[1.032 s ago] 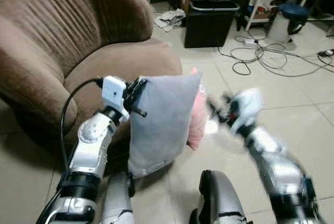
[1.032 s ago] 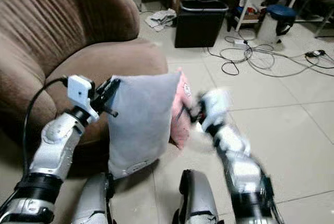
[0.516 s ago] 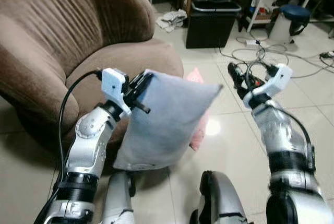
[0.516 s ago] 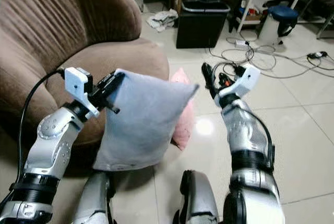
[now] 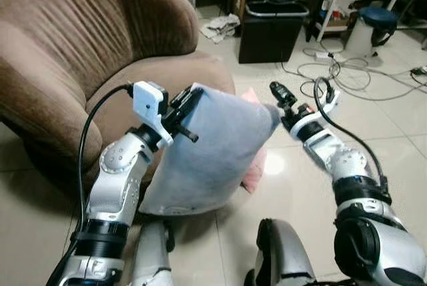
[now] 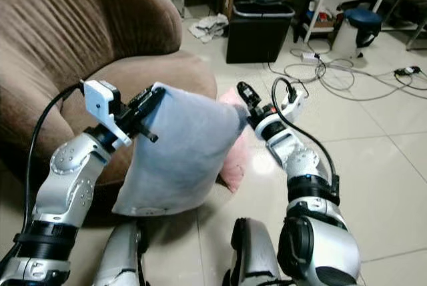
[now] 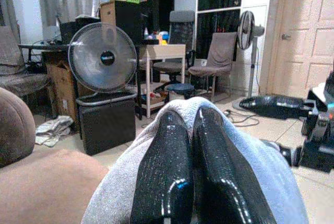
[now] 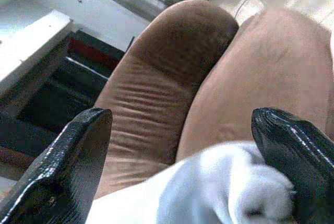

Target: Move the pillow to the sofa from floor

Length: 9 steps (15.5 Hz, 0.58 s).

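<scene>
Grey pillow (image 5: 210, 153) hangs limp; left gripper (image 5: 189, 98) pinches its ten-o'clock corner, right gripper (image 5: 279, 94) gapes wide at two o'clock.

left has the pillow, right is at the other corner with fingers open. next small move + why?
Probably shut the right gripper on the pillow corner. That corner lies between its spread fingers, while the left gripper pinches the opposite corner and the pillow sags below. A second hold should steady it for the lift onto the sofa.
</scene>
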Available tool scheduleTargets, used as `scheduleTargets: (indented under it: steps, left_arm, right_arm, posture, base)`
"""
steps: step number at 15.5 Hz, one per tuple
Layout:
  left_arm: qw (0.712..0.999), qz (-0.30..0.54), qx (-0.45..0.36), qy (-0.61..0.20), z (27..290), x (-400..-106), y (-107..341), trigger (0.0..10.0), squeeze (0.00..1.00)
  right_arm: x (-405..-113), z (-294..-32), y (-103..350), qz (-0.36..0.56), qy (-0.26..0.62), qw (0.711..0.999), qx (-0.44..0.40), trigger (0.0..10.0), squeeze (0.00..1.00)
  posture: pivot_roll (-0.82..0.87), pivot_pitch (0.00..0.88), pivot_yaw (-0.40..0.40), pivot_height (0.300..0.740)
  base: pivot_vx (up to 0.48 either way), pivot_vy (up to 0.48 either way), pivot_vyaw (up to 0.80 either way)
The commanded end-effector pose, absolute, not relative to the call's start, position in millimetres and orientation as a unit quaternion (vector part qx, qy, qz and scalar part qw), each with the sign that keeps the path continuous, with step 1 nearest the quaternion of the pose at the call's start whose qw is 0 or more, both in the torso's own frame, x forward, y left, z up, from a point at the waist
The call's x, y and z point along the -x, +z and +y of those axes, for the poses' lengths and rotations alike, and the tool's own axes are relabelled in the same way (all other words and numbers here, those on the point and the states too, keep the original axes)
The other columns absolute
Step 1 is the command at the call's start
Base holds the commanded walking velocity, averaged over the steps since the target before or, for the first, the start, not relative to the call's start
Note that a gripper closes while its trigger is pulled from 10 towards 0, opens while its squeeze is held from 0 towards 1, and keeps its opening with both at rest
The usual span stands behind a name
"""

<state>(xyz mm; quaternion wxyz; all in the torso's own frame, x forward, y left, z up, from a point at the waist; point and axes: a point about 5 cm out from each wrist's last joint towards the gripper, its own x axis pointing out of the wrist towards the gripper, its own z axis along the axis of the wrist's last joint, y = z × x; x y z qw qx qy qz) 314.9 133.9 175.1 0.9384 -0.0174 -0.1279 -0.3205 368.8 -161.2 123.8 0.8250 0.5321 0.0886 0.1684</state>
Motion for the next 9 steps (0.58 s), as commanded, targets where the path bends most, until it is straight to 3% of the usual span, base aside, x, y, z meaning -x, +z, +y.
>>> scheduleTargets:
  steps: [1,2,3,5,8,9]
  left_arm:
    - [0.927,-0.172,0.012,-0.334,130,-315,198,0.0,0.0]
    - [0.922,-0.182,0.021,-0.342,129,-314,202,0.0,0.0]
    - [0.92,-0.184,0.023,-0.345,128,-314,203,0.0,0.0]
    - [0.917,-0.188,0.028,-0.351,127,-315,206,0.0,0.0]
    - [0.916,-0.195,0.03,-0.349,127,-317,210,0.0,0.0]
    - [0.916,-0.199,0.031,-0.346,127,-318,212,0.0,0.0]
  right_arm:
    - [-370,-159,125,0.089,0.171,0.816,-0.545,10.0,1.0]
    - [-366,-158,115,0.1,0.162,0.808,-0.558,10.0,0.22]
    - [-365,-158,113,0.102,0.161,0.803,-0.565,10.0,0.0]
    - [-362,-158,106,0.111,0.152,0.789,-0.584,10.0,0.0]
    - [-359,-153,100,0.139,0.155,0.8,-0.563,10.0,0.0]
    - [-359,-151,99,0.144,0.155,0.796,-0.567,6.5,0.0]
  posture:
    - [0.07,0.0,-0.032,0.557]
    - [0.06,0.0,-0.026,0.557]
    - [0.06,0.0,-0.021,0.557]
    - [0.05,0.0,-0.01,0.557]
    - [0.05,0.0,-0.007,0.557]
    - [0.05,0.0,-0.006,0.557]
  base:
    - [0.0,0.0,0.0]
    - [0.0,0.0,0.0]
    - [0.0,0.0,0.0]
    - [0.0,0.0,0.0]
    - [0.0,0.0,0.0]
    - [0.0,0.0,0.0]
